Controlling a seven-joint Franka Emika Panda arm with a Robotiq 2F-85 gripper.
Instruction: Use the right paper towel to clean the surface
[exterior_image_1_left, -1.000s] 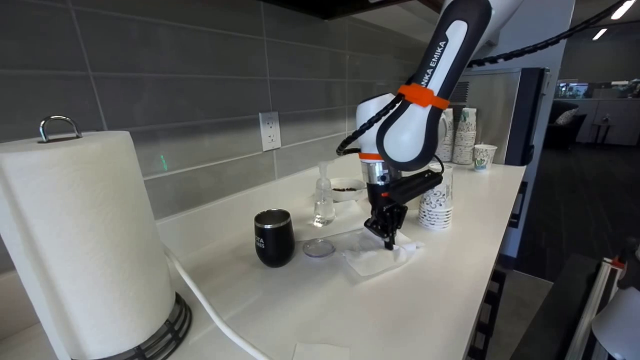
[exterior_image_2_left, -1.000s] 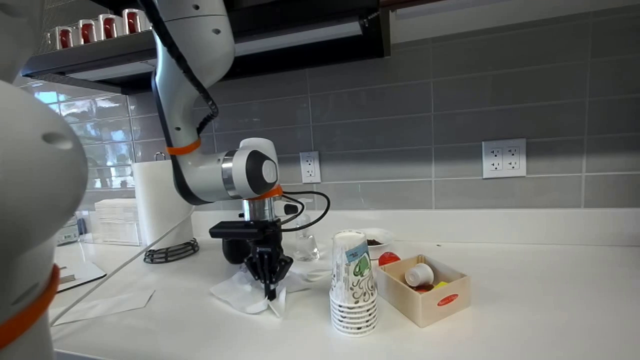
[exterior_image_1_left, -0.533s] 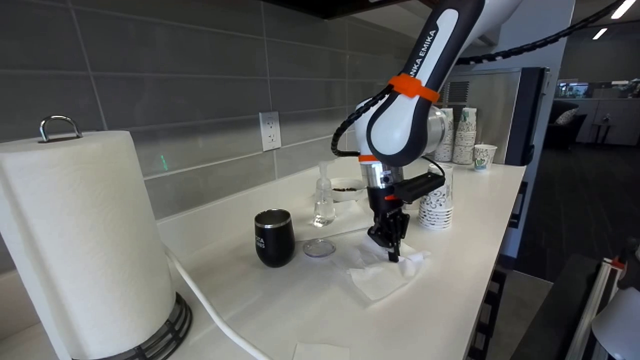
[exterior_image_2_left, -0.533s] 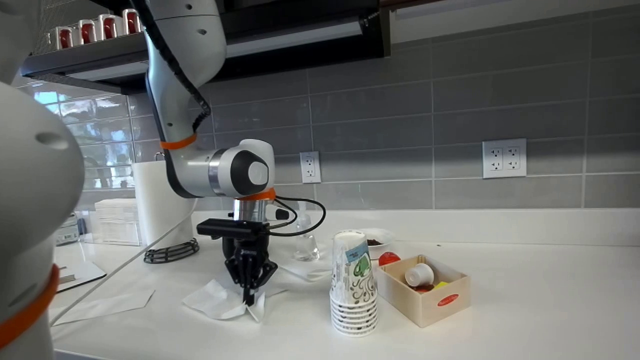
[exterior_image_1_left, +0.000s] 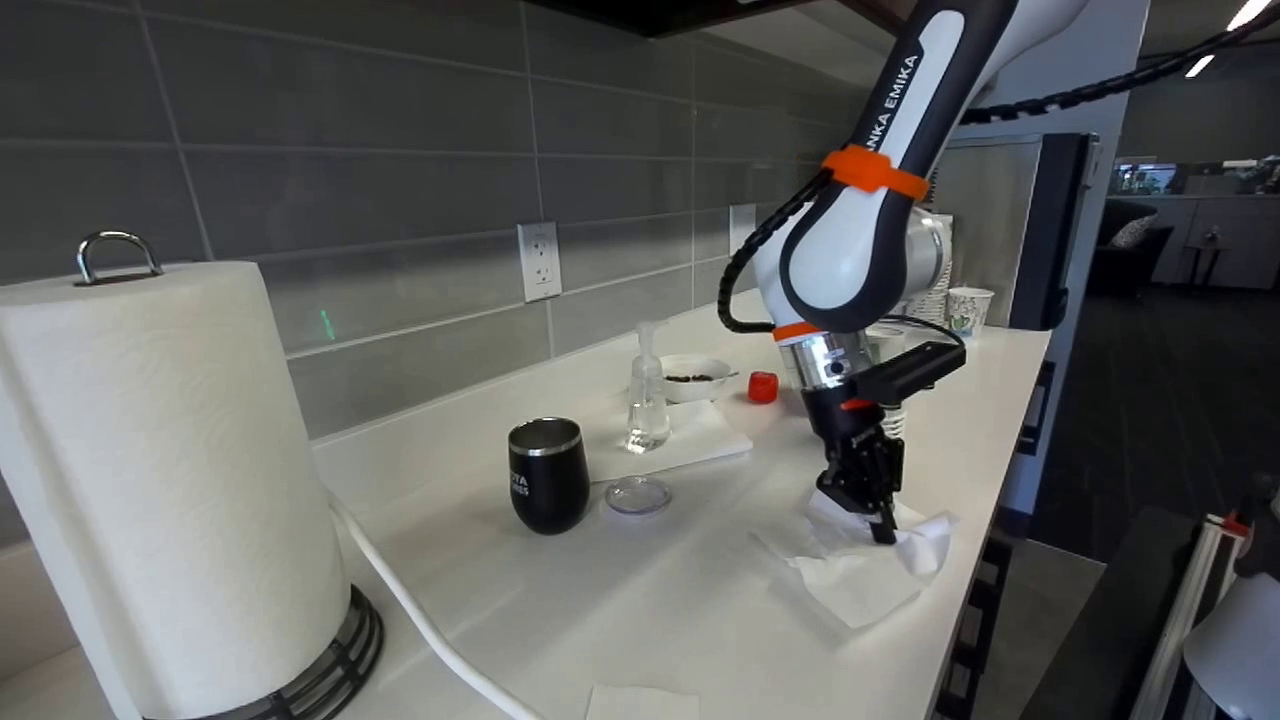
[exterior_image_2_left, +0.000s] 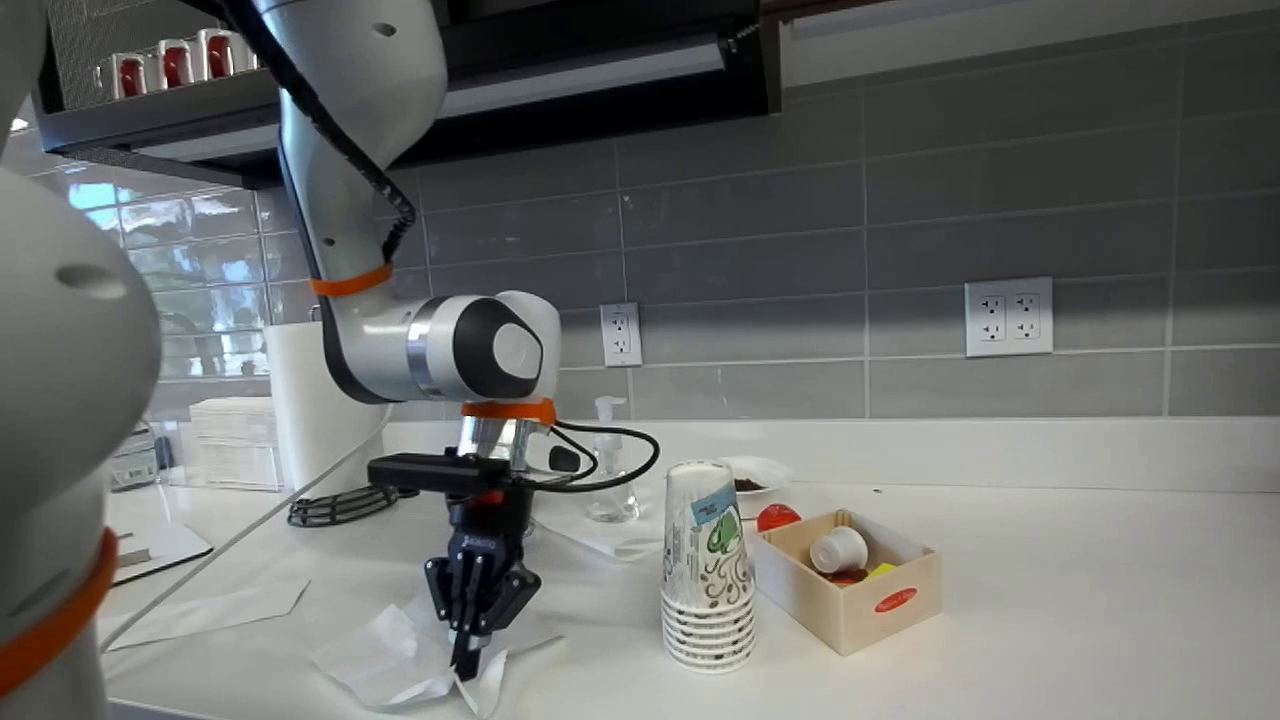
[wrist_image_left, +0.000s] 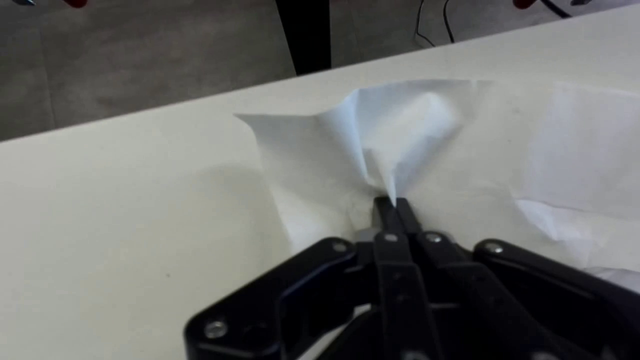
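My gripper (exterior_image_1_left: 882, 532) is shut on a crumpled white paper towel (exterior_image_1_left: 862, 588) and points down, with its tips at or just above the countertop. The towel (exterior_image_2_left: 385, 655) spreads flat around the fingers in both exterior views. In the wrist view the closed fingertips (wrist_image_left: 395, 202) pinch a raised fold of the towel (wrist_image_left: 310, 160). The surface is the long off-white countertop (exterior_image_1_left: 640, 620), and its front edge runs just beyond the towel in the wrist view (wrist_image_left: 100, 225). A second flat paper towel (exterior_image_1_left: 705, 438) lies by the soap bottle.
A paper towel roll (exterior_image_1_left: 170, 480) stands near the wall with a white cable (exterior_image_1_left: 420, 620) beside it. A black tumbler (exterior_image_1_left: 548, 480), transparent lid (exterior_image_1_left: 637, 495), soap bottle (exterior_image_1_left: 648, 400) and bowl (exterior_image_1_left: 695, 380) stand behind. A cup stack (exterior_image_2_left: 705, 560) and wooden box (exterior_image_2_left: 890, 610) stand near the arm.
My gripper has dragged the paper towel across the countertop toward its front edge, away from the lid and the soap bottle. The fingers stay shut on the towel.
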